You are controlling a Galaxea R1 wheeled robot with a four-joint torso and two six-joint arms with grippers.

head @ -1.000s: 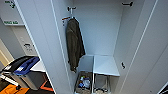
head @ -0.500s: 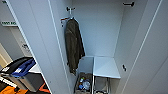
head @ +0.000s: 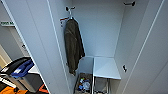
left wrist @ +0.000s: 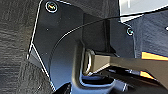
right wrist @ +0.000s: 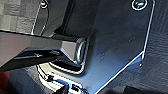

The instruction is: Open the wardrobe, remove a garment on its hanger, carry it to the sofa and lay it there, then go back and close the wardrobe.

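End effectors: both are wide open and holding nothing. Both wrist views are showing the robot's own dark plate and jointed bar over a dark, textured surface. Judging from that, both arms are hanging low and tucked in, not reaching.

The wardrobe (head: 100, 37) is standing directly ahead of the robot, close, its interior facing it. Both doors are standing open: the left door (head: 32, 37) is swinging out on the robot's left side, the right door (head: 155, 62) on its right. Their long axes are running vertically, floor to top.

An olive-brown jacket (head: 73, 45) is hanging inside against the left wall, draping straight down. It is reading as brown, not black, so I am not taking it for the task's garment. A white shelf (head: 106, 67) is sitting low on the right, with a bin of small items (head: 82, 83) beside and below it.

Judgement: each arm is lying nearer the door on its own side, and any closing would be turning on that split.
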